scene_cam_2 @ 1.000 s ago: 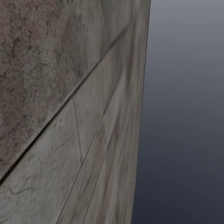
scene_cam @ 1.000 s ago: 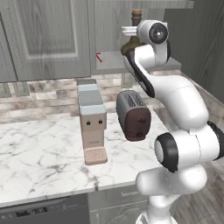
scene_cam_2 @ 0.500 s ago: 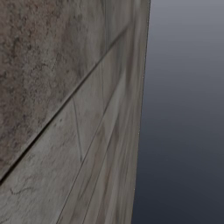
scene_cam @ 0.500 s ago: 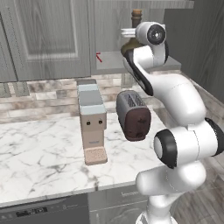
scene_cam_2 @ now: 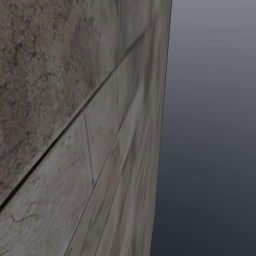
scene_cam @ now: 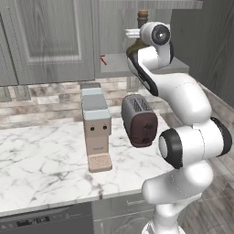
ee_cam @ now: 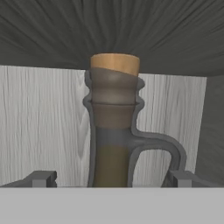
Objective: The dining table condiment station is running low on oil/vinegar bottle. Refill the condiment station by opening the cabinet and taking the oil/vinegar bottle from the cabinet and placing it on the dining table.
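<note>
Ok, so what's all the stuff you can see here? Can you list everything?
oil/vinegar bottle: one, dark olive with a tan cork, standing inside the open cabinet, straight ahead of the hand.
cabinet: grey wood-grain doors, up on the wall above the counter.
coffee machine: one, grey and tan, on the counter.
toaster: one, dark brown, on the counter beside the coffee machine.
counter: white marble with grey veins.
arm: one, white with dark joints, reaching up to the cabinet.
hand: one, open, a finger tip on each side of the bottle, not gripping.
</note>
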Controlling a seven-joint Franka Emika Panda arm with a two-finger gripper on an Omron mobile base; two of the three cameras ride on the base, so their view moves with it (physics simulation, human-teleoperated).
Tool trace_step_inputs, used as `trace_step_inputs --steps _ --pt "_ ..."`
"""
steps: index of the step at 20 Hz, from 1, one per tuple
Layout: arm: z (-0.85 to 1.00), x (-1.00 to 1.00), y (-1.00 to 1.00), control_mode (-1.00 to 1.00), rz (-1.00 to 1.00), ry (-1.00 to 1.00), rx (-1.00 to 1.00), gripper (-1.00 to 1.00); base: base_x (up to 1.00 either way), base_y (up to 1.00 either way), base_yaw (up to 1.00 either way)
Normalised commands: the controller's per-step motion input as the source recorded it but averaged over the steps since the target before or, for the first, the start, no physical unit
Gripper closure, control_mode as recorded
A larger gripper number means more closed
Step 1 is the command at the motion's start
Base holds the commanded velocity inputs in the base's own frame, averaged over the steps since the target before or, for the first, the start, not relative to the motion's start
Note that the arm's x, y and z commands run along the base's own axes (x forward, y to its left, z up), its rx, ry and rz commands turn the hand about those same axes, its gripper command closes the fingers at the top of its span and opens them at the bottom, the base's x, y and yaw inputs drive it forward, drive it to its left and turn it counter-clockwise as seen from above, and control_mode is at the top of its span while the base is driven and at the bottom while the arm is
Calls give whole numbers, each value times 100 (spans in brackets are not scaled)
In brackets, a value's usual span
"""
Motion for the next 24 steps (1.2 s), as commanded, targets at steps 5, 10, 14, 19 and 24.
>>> trace_step_inputs --steps 5,10,14,19,24 --pt "0 0 0 -100 0 0 -2 -100 0 0 0" --pt "-1 0 5 -100 0 0 -4 -100 0 0 0" --pt "-37 0 14 -100 0 0 -6 -100 0 0 0" --pt "-25 1 4 -100 -1 -1 1 -100 0 0 0" --pt "0 7 0 -100 -1 0 7 -100 0 0 0"
